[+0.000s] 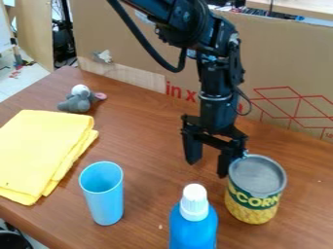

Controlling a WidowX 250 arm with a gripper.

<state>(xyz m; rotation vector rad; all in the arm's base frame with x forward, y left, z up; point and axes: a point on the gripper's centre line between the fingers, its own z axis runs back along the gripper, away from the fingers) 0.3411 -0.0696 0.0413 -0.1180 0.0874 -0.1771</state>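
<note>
Gripper hangs open beside a cylindrical metal can.

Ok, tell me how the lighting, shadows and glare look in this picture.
In the camera view, the light looks soft, with no hard-edged shadow beside the blue cup; the yellow cloth and the bottle's white cap come out bright; the black gripper is dark, with little surface detail; the wooden tabletop has a mild sheen rather than harsh glare.
</note>
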